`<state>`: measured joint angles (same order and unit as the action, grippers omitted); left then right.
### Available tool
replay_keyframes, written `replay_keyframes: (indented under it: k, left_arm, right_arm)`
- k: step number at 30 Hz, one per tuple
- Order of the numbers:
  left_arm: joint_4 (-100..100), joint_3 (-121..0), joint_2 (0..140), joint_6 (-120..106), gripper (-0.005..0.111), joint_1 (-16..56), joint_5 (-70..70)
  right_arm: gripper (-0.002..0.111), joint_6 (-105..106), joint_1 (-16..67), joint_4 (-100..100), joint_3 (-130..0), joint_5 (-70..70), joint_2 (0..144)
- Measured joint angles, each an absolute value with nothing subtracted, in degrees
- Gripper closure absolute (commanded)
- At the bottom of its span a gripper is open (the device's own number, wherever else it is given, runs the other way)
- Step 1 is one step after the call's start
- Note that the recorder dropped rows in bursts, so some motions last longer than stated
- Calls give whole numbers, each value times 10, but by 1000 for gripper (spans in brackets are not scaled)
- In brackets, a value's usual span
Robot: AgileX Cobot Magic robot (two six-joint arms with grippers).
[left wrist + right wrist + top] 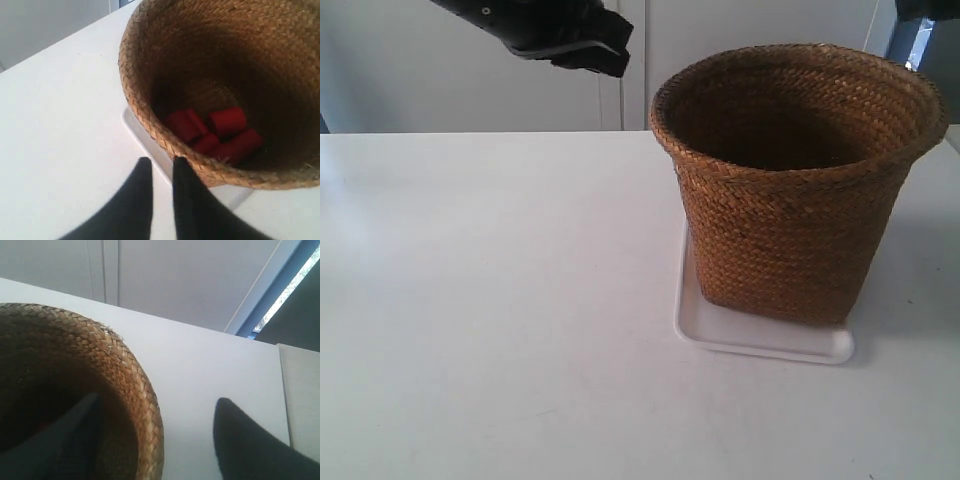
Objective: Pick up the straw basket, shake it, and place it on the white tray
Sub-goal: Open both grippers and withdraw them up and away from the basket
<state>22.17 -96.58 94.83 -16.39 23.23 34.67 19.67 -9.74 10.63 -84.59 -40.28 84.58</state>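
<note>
The straw basket [790, 230] stands on the white tray [760, 342], toward 3 o'clock on the table [490, 300], so I judge the placing done, with only backing away left. My right fingers [245, 445] are spread clear of its rim, pinching nothing. My left fingers [140, 195] are almost together and empty. The basket is coarse brown weave with a round flared rim, dark inside, holding smooth red pieces [227, 121]. The tray is glossy, shallow and round-cornered.

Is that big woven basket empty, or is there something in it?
Not empty. Looking down into the basket, several red pieces lie on its bottom.
</note>
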Motion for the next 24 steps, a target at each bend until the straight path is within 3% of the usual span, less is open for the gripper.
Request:
replay_keyframes:
  k: [2, 3, 9, 18, 24]
  left_arm:
    - [203, -956, 932, -156, 107, 232, 355]
    - [199, -945, 923, -153, 107, 232, 358]
    - [180, -832, 840, -142, 107, 231, 314]
    - [212, -575, 611, -141, 107, 235, 148]
    - [251, -395, 436, -141, 107, 255, 56]
  right_arm:
    - [106, 196, -97, 111, -846, -417, 830]
    - [107, 196, -97, 115, -843, -420, 821]
    - [107, 197, -97, 158, -765, -384, 717]
    - [107, 240, -97, 263, -543, -298, 469]
    - [107, 304, -97, 352, -420, -339, 267]
